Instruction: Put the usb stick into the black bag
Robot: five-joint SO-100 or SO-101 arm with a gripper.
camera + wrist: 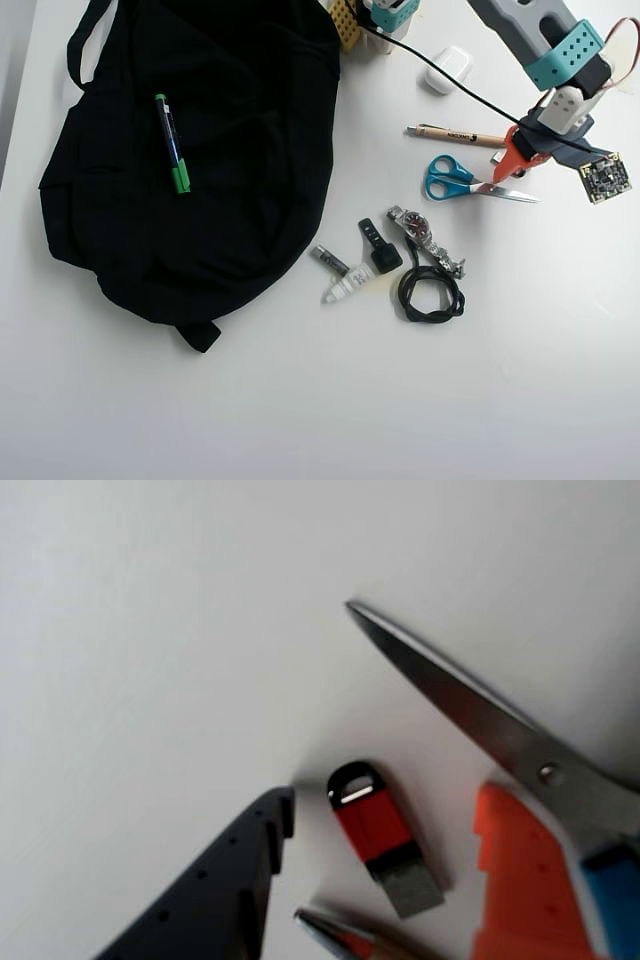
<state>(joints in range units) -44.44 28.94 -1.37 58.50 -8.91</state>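
Note:
In the wrist view the usb stick [380,835] lies flat on the white table; it is red with a black rounded cap and a grey metal plug. My gripper [388,805] is open, low over it, with the black finger [230,880] to its left and the orange finger [520,880] to its right. Neither finger touches it. In the overhead view the gripper [508,165] sits at the right, over the scissors' blades, and hides the stick. The black bag [230,170] lies far to the left with a green pen [172,145] on it.
Scissors [470,700] with blue handles [450,180] lie just right of the stick, and a pen tip [340,935] lies just below it. The overhead view shows a brown pen [455,135], a watch [425,238], a black cord [430,290], a black fob [378,248], a grey cylinder [328,260] and a white case [447,70].

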